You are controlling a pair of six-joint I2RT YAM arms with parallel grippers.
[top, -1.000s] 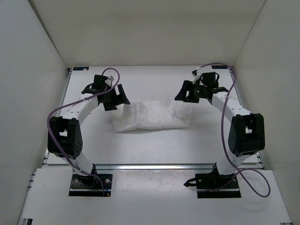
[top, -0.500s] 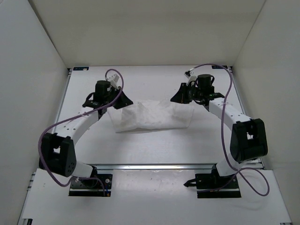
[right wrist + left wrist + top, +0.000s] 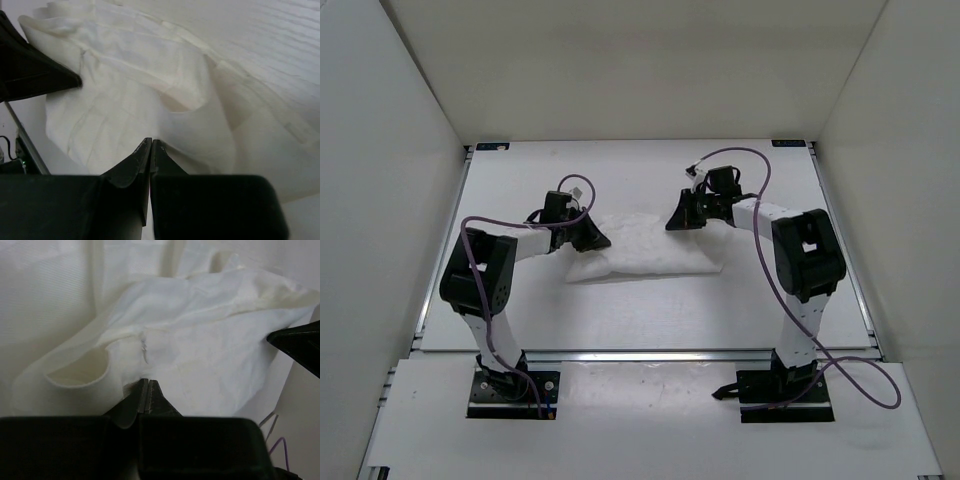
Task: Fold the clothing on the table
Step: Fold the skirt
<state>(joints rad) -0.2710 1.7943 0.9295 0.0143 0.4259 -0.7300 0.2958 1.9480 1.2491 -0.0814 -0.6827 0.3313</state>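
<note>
The white clothing [image 3: 645,248] lies crumpled across the middle of the table [image 3: 640,315]. My left gripper [image 3: 592,236] sits low at its far-left edge, shut on a pinch of fabric. In the left wrist view the jaws [image 3: 145,381] meet with clothing [image 3: 200,330] bunched at their tips. My right gripper [image 3: 680,216] is right of the middle, also shut on fabric. The right wrist view shows closed jaws [image 3: 151,142] with creases of clothing [image 3: 125,100] running from the tips. Each wrist view catches the other gripper's black finger at its edge.
White walls enclose the table on the left [image 3: 390,200], back and right [image 3: 890,200]. A metal rail [image 3: 650,354] runs along the near edge in front of the arm bases. Purple cables loop over both arms.
Both grippers have closed on the garment. Both arms have swung inward toward each other and dropped low, and the far corners have been drawn in a little.
</note>
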